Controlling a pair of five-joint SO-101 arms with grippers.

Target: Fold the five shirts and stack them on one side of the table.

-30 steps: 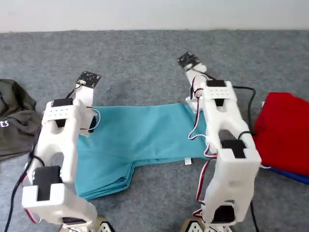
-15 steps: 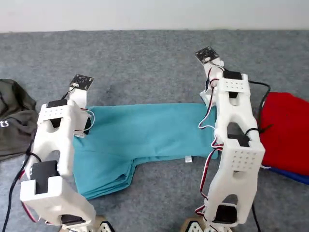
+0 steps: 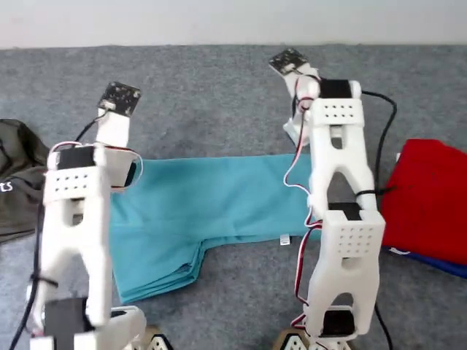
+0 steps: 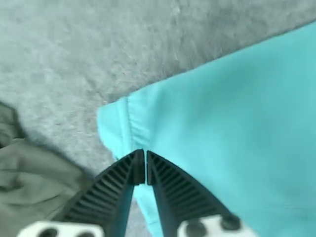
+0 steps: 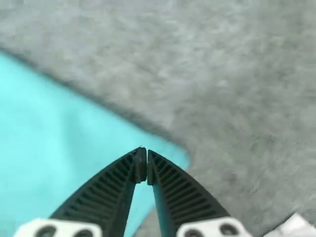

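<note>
- The teal shirt (image 3: 211,211) lies flat on the grey desk (image 3: 219,87), spread as a wide band between the two arms. Its near left part is doubled into thicker layers that reach toward the desk's front edge.
- A small white tag (image 3: 284,243) sits at the shirt's near edge, just beside the right arm (image 3: 337,160).
- The left arm (image 3: 73,211) stands over the shirt's left end. In its wrist view the left gripper (image 4: 140,158) has its fingers together, tip to tip, over the hemmed far-left corner of the teal shirt. The tips are clear of the cloth.
- The right gripper (image 5: 141,158) likewise has its fingers closed against each other. They point at the far-right corner of the teal shirt, where the cloth meets bare grey desk. They are clear of the cloth too.
- A red shirt (image 3: 427,193) lies folded at the right side of the desk, near the right arm. It rests on a blue shirt (image 3: 445,264), of which a strip shows under the red shirt's near edge.
- A dark olive shirt (image 3: 22,182) lies bunched at the left edge of the desk, just beside the teal shirt's left corner.
</note>
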